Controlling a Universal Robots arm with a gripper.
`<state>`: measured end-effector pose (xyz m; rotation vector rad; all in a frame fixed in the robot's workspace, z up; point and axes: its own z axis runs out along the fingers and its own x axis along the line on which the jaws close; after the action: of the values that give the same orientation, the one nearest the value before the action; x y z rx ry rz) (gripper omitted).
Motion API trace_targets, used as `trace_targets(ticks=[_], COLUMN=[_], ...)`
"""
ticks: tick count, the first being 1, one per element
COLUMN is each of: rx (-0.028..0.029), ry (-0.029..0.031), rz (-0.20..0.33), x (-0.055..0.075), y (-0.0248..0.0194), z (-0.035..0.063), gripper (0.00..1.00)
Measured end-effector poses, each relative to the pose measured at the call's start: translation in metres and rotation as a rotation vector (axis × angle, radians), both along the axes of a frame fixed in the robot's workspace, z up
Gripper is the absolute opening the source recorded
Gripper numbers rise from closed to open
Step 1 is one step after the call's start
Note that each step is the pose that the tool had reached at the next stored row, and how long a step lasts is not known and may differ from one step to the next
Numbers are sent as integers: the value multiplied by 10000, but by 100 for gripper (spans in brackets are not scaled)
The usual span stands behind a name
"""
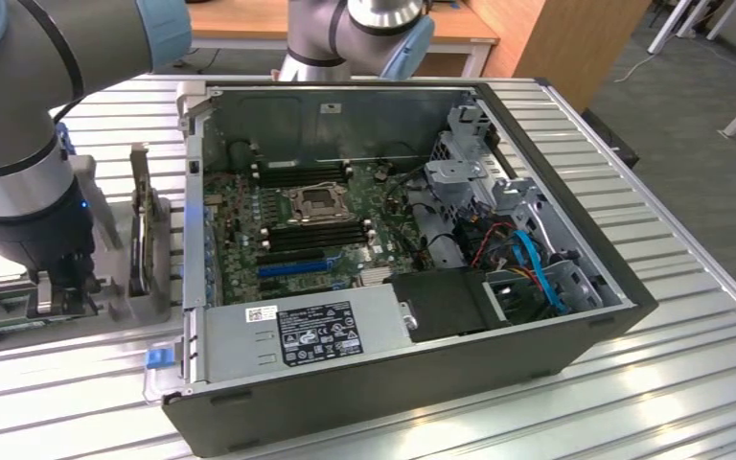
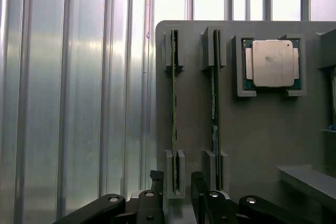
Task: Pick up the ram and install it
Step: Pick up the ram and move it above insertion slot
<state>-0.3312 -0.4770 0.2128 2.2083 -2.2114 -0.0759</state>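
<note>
the hand [image 2: 176,182] is seen with its fingers apart and nothing held. it hangs over one end of the ram [image 2: 174,103], a finger to either side of the stick's line. the ram is stood on edge in a slotted grey tray [image 2: 262,129] — beside a second stick [image 2: 214,114] and a processor [image 2: 273,62]. the tray is set on the ribbed bench [image 2: 79,103], at the exterior view's left of the open case [image 1: 471,374].

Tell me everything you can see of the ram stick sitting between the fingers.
The ram stick is a thin green board seen edge-on, standing on its long edge in the grey holder, each end seated in one of its slots. The open fingers flank one end, apparently without touching it.
</note>
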Motion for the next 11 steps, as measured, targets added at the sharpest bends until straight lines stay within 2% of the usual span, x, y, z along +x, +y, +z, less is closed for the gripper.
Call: trace_targets(ticks=[11], rx=[0], ry=[-4], rz=[1], x=[-114], y=[1], z=[0], gripper=[35])
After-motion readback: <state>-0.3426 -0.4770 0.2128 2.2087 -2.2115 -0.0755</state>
